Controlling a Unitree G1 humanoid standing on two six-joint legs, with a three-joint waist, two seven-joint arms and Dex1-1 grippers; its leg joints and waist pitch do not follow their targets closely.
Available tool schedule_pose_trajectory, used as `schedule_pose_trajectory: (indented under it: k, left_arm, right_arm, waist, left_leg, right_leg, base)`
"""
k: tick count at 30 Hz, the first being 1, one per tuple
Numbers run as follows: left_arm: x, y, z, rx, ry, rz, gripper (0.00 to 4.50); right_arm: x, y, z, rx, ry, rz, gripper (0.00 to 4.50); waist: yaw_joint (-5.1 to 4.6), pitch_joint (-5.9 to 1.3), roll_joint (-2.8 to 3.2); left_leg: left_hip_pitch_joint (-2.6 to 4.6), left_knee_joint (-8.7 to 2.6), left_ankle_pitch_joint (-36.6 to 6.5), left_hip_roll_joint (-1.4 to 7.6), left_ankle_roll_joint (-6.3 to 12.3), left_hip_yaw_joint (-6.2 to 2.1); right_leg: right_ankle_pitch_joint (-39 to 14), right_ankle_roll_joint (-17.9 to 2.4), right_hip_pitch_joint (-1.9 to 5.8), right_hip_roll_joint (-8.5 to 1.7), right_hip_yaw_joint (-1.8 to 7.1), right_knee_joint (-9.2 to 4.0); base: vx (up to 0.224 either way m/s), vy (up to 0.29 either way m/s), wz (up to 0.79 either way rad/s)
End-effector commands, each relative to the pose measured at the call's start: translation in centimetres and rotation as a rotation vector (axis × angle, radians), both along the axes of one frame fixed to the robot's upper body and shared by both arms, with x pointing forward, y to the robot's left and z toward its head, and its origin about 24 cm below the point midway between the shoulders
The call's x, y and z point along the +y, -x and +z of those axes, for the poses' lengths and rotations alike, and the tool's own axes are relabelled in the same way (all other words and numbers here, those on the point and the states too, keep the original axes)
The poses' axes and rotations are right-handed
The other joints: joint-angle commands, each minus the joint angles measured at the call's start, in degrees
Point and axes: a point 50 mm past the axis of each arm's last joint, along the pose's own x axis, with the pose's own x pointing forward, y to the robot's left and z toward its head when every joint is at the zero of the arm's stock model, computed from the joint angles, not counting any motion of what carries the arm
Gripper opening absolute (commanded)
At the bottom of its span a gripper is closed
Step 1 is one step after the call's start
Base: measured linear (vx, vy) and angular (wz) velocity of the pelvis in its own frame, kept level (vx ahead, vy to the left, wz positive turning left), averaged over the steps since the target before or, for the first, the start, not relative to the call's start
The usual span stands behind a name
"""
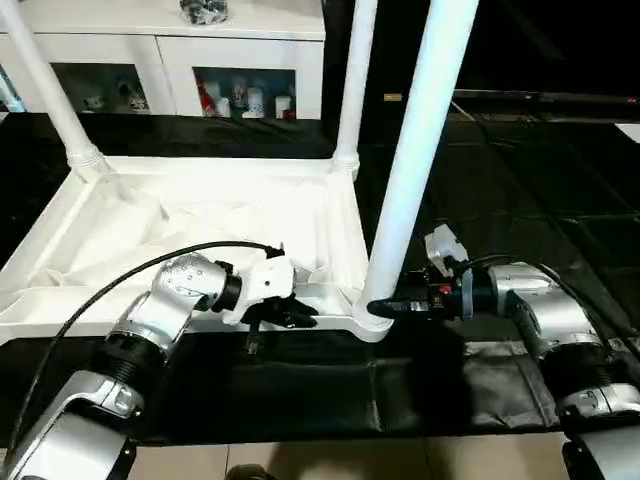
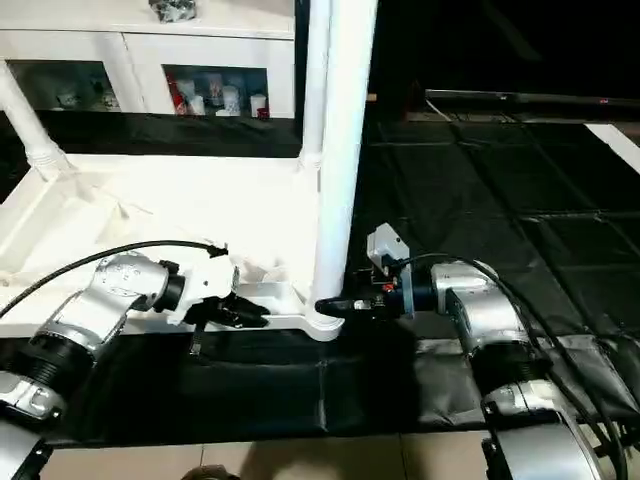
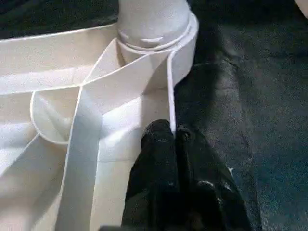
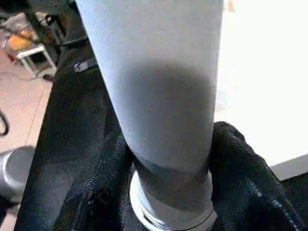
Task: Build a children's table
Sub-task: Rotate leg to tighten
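Right gripper (image 1: 385, 307) clasped around the base of the nearest leg (image 1: 415, 160), one black finger (image 4: 250, 178) on each side of the white tube, just above the collar where it enters the corner socket. Left gripper (image 1: 300, 315) clenched tight on the thin near rim of the tabletop (image 1: 200, 225), fingertips (image 3: 166, 144) pinching the upright edge beside that same corner. Children's table lying upside down on a black mat (image 1: 480, 200), ribbed underside facing up, rounded corner lobes at the edges. Two more legs (image 1: 352, 80) standing upright in the far corners, one at far left (image 1: 50, 90) leaning slightly outward. Silver forearms reaching in from both sides, a black cable (image 1: 120, 275) looping over the left one. Behind the mat, a white glass-door cabinet (image 1: 170, 60) with small items on its shelves.
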Motion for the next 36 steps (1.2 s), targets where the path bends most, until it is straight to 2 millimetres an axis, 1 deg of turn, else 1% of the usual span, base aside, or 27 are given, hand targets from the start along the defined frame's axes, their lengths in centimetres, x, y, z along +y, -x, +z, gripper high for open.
schedule_pose_trajectory:
  k: [1, 2, 3, 4, 5, 6, 7, 8, 9, 10, 12, 13, 16, 17, 18, 20, 22, 23, 26, 28, 29, 31, 32, 33, 34, 35, 36]
  left_arm:
    - [-1.9, -1.6, 0.7, -0.052, 0.020, 0.145, 0.00]
    - [-2.0, -1.8, 0.7, -0.051, 0.026, 0.160, 0.00]
    - [-2.5, -2.1, 0.9, -0.049, 0.040, 0.204, 0.00]
    - [-3.0, -2.4, 1.0, -0.057, 0.052, 0.246, 0.00]
    - [-3.0, -2.4, 1.0, -0.057, 0.052, 0.246, 0.00]
    - [-3.7, -2.8, 1.2, -0.053, 0.071, 0.304, 0.00]
    - [-4.4, -3.1, 1.3, -0.054, 0.085, 0.359, 0.00]
    - [-4.8, -3.3, 1.4, -0.053, 0.094, 0.392, 0.00]
    - [-5.4, -3.6, 1.5, -0.050, 0.106, 0.431, 0.00]
    - [-5.7, -3.6, 1.5, -0.050, 0.110, 0.444, 0.00]
    - [-7.2, -4.0, 1.8, -0.052, 0.132, 0.513, 0.00]
    - [-7.4, -4.1, 1.9, -0.052, 0.135, 0.525, 0.00]
    - [-7.9, -4.2, 2.1, -0.065, 0.143, 0.553, 0.00]
    - [-7.9, -4.2, 2.1, -0.065, 0.143, 0.552, 0.00]
    - [-7.8, -4.2, 2.1, -0.067, 0.142, 0.551, 0.00]
    - [-7.3, -4.3, 2.2, -0.074, 0.141, 0.550, 0.00]
    - [-6.7, -4.2, 2.2, -0.075, 0.137, 0.549, 0.00]
    - [-6.5, -4.2, 2.2, -0.076, 0.136, 0.543, 0.00]
    - [-5.3, -3.9, 1.7, -0.083, 0.111, 0.499, 0.00]
    - [-4.7, -3.7, 1.5, -0.086, 0.098, 0.473, 0.00]
    - [-4.3, -3.6, 1.4, -0.087, 0.089, 0.448, 0.00]
    - [-3.9, -3.4, 1.3, -0.093, 0.078, 0.421, 0.00]
    - [-3.1, -3.0, 1.2, -0.096, 0.064, 0.347, 0.00]
    - [-2.7, -2.8, 1.1, -0.094, 0.057, 0.303, 0.00]
    - [-2.6, -2.7, 1.1, -0.092, 0.054, 0.287, 0.00]
    - [-2.2, -2.4, 1.1, -0.088, 0.046, 0.252, 0.00]
    - [-2.0, -2.2, 1.1, -0.082, 0.040, 0.225, 0.00]
  right_arm:
    - [3.1, 0.0, -0.5, 0.039, -0.058, -0.062, 1.98]
    - [3.3, -0.1, -0.6, 0.049, -0.059, -0.089, 1.98]
    - [3.9, -0.4, -1.0, 0.064, -0.048, -0.155, 1.97]
    - [4.6, -0.6, -1.2, 0.069, -0.045, -0.200, 1.97]
    - [4.6, -0.6, -1.2, 0.069, -0.045, -0.200, 1.96]
    - [5.5, -0.8, -1.5, 0.081, -0.036, -0.250, 1.96]
    - [6.5, -1.0, -1.8, 0.094, -0.025, -0.302, 1.96]
    - [7.2, -1.1, -1.9, 0.104, -0.017, -0.333, 1.96]
    - [8.1, -1.2, -2.0, 0.109, -0.008, -0.363, 1.96]
    - [8.4, -1.3, -2.0, 0.114, -0.006, -0.376, 1.96]
    - [10.2, -1.9, -1.8, 0.110, 0.036, -0.456, 1.95]
    - [10.5, -2.0, -1.8, 0.097, 0.051, -0.471, 1.95]
    - [11.5, -2.4, -1.1, 0.053, 0.044, -0.470, 1.95]
    - [11.5, -2.4, -1.0, 0.052, 0.043, -0.469, 2.46]
    - [11.5, -2.4, -1.0, 0.051, 0.038, -0.463, 2.59]
    - [11.3, -2.2, -1.0, 0.038, 0.035, -0.456, 2.66]
    - [10.6, -2.2, -1.1, 0.025, 0.042, -0.456, 3.07]
    - [10.5, -2.1, -1.1, 0.022, 0.041, -0.452, 3.07]
    - [8.7, -1.9, -1.1, 0.003, 0.042, -0.413, 3.18]
    - [7.8, -1.8, -1.1, -0.006, 0.048, -0.395, 3.51]
    - [7.1, -1.8, -1.0, -0.013, 0.047, -0.381, 3.59]
    - [6.3, -1.7, -0.9, -0.020, 0.044, -0.367, 3.71]
    - [4.6, -1.6, -0.5, -0.034, 0.043, -0.333, 3.85]
    - [3.7, -1.5, -0.3, -0.040, 0.044, -0.310, 3.97]
    - [3.3, -1.4, -0.2, -0.042, 0.045, -0.301, 4.09]
    - [2.6, -1.3, 0.0, -0.049, 0.047, -0.279, 4.09]
    - [2.0, -1.2, 0.2, -0.055, 0.052, -0.262, 4.23]
  waist:
    - [-0.61, -3.79, -0.24]
    - [-0.67, -3.69, 0.49]
    - [-1.24, -3.49, 0.16]
    - [-1.44, -3.40, 0.08]
    - [-1.75, -3.43, -0.01]
    - [-1.84, -3.44, 0.40]
    - [-2.33, -3.41, 0.20]
    - [-2.69, -3.47, 0.37]
    - [-2.89, -3.53, 0.34]
    - [-3.11, -3.49, 0.28]
    - [-3.52, -3.51, 0.24]
    - [-3.89, -3.58, 0.36]
    - [-3.95, -3.64, 0.34]
    - [-3.85, -3.77, 0.20]
    - [-3.82, -3.81, 0.19]
    - [-3.84, -3.91, 0.23]
    - [-3.75, -4.05, 0.28]
    - [-3.73, -4.05, 0.17]
    - [-3.71, -4.09, 0.17]
    - [-3.82, -4.03, 0.22]
    - [-3.75, -4.00, 0.04]
    - [-3.68, -4.00, 0.16]
    - [-3.62, -3.99, 0.20]
    - [-3.56, -4.00, 0.17]
    - [-3.41, -3.98, 0.54]
    - [-3.52, -3.99, 0.51]
    - [-3.54, -3.99, 0.37]
  left_leg:
    - [0.53, -3.77, -8.3, 2.68, 2.55, -0.44]
    - [0.60, -3.95, -8.9, 2.68, 1.83, -0.55]
    - [0.92, -4.23, -12.1, 2.39, 0.22, -0.82]
    - [0.95, -4.28, -12.6, 2.30, -0.04, -0.82]
    - [0.89, -4.29, -12.7, 2.19, -0.34, -0.97]
    - [0.93, -4.31, -13.0, 2.17, -0.34, -1.09]
    - [0.90, -4.34, -13.2, 2.14, -0.40, -1.05]
    - [0.85, -4.43, -12.7, 2.22, -0.70, -1.12]
    - [0.72, -4.51, -12.9, 2.15, -0.66, -1.30]
    - [0.59, -4.50, -12.8, 2.11, -0.59, -1.20]
    - [0.84, -4.37, -13.2, 1.93, -0.49, -1.13]
    - [0.66, -4.33, -12.5, 1.80, -0.61, -1.15]
    - [0.49, -4.25, -11.8, 1.84, 0.54, -1.07]
    - [0.40, -4.22, -11.0, 1.84, 1.08, -1.03]
    - [0.35, -4.25, -10.6, 1.91, 1.30, -1.04]
    - [0.06, -4.24, -9.1, 2.02, 1.85, -1.03]
    - [0.16, -4.13, -7.8, 2.10, 2.06, -0.93]
    - [0.08, -4.09, -7.2, 2.07, 2.22, -0.88]
    - [-0.03, -4.09, -7.0, 2.13, 2.85, -0.91]
    - [0.07, -4.05, -7.3, 2.16, 3.08, -0.79]
    - [0.04, -4.05, -7.3, 2.11, 3.29, -0.77]
    - [-0.02, -4.11, -7.1, 2.18, 3.40, -0.88]
    - [0.11, -4.03, -7.4, 2.13, 3.59, -0.79]
    - [-0.09, -4.01, -7.4, 2.20, 3.94, -0.76]
    - [-0.02, -4.03, -7.6, 2.31, 3.97, -0.83]
    - [-0.06, -3.99, -7.7, 2.37, 3.88, -0.73]
    - [-0.07, -4.01, -8.0, 2.37, 3.74, -0.78]
  right_leg:
    - [-15.1, -10.0, 2.93, -4.72, 3.44, -4.33]
    - [-16.8, -9.5, 2.94, -4.76, 3.49, -4.52]
    - [-24.2, -7.2, 2.99, -4.95, 3.20, -5.45]
    - [-26.1, -6.4, 2.94, -5.02, 3.19, -5.78]
    - [-28.2, -5.2, 2.99, -5.16, 3.12, -6.06]
    - [-28.9, -4.9, 2.94, -5.19, 3.07, -6.20]
    - [-28.7, -4.7, 2.81, -4.97, 3.02, -6.33]
    - [-27.8, -5.0, 2.80, -4.88, 3.08, -6.19]
    - [-27.4, -4.8, 3.01, -4.91, 2.92, -6.21]
    - [-27.0, -4.9, 3.01, -4.86, 2.98, -6.19]
    - [-27.4, -5.0, 2.75, -4.82, 3.00, -6.32]
    - [-26.5, -5.4, 2.90, -4.79, 3.02, -6.26]
    - [-24.3, -5.5, 2.99, -4.78, 3.10, -6.21]
    - [-22.5, -5.8, 3.12, -4.75, 3.20, -5.95]
    - [-21.4, -6.1, 3.15, -4.74, 3.26, -5.79]
    - [-17.6, -7.2, 3.38, -4.68, 3.31, -5.22]
    - [-14.4, -8.3, 3.36, -4.67, 3.43, -4.88]
    - [-12.9, -8.9, 3.47, -4.68, 3.46, -4.67]
    - [-11.6, -9.4, 3.69, -4.76, 3.48, -4.51]
    - [-11.1, -9.7, 3.56, -4.65, 3.51, -4.49]
    - [-11.3, -9.7, 3.68, -4.71, 3.51, -4.59]
    - [-11.3, -9.6, 3.72, -4.76, 3.49, -4.51]
    - [-11.4, -9.6, 3.67, -4.70, 3.50, -4.68]
    - [-11.2, -9.5, 3.89, -4.63, 3.50, -4.53]
    - [-11.1, -9.6, 3.78, -4.72, 3.48, -4.52]
    - [-10.5, -9.9, 3.72, -4.60, 3.45, -4.43]
    - [-10.7, -10.2, 3.76, -4.59, 3.35, -4.40]
  base:
    - [0.000, 0.000, 0.00]
    - [0.000, 0.000, 0.00]
    - [0.000, 0.000, 0.00]
    - [0.000, 0.000, 0.00]
    - [0.000, 0.000, 0.00]
    - [0.000, 0.000, 0.00]
    - [0.000, 0.000, 0.00]
    - [0.000, 0.000, 0.00]
    - [0.000, 0.000, 0.00]
    - [0.000, 0.000, 0.00]
    - [0.000, 0.000, 0.00]
    - [0.000, 0.000, 0.00]
    - [0.000, 0.000, 0.00]
    - [0.000, 0.000, 0.00]
    - [0.000, 0.000, 0.00]
    - [0.000, 0.000, 0.00]
    - [0.000, 0.000, 0.00]
    - [0.000, 0.000, 0.00]
    - [0.000, 0.000, 0.00]
    - [0.000, 0.000, 0.00]
    - [0.000, 0.000, 0.00]
    - [0.000, 0.000, 0.00]
    - [0.000, 0.000, 0.00]
    - [0.000, 0.000, 0.00]
    - [0.000, 0.000, 0.00]
    - [0.000, 0.000, 0.00]
    - [0.000, 0.000, 0.00]
